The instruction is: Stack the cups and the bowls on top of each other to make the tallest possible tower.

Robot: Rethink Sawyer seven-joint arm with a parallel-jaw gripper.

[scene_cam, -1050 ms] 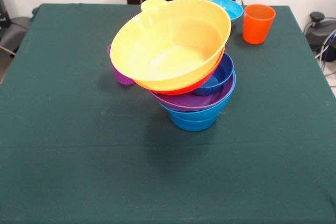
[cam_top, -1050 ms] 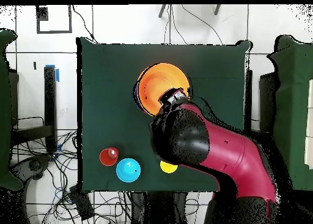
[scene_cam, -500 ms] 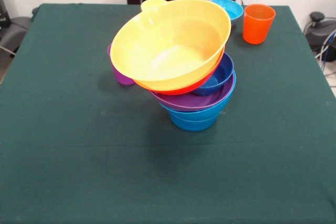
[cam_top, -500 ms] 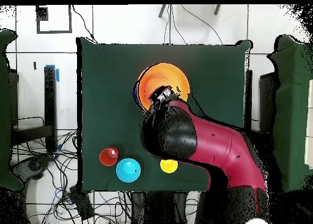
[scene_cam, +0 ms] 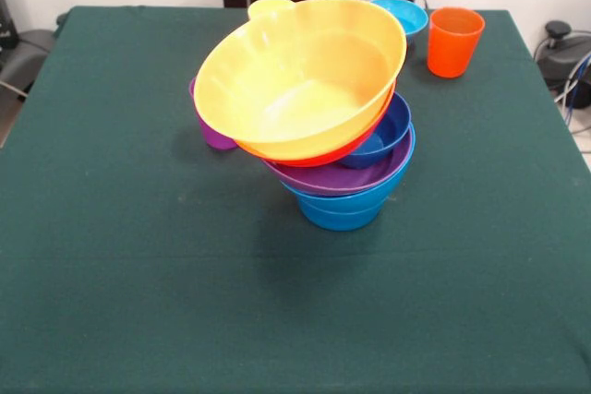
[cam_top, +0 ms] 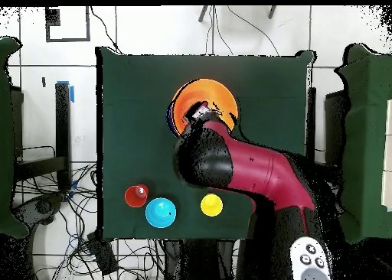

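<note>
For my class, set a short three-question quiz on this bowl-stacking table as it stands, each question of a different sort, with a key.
1. True or false: the large yellow bowl on top of the tower sits level.
2. Multiple choice: which stands alone near the table's far right corner in the front view? A) orange cup B) green plate C) red spoon
3. Fill in: the lowest bowl of the tower is ____ in colour.

Key: 1 false, it tilts steeply towards the camera. 2 A. 3 blue.
</note>
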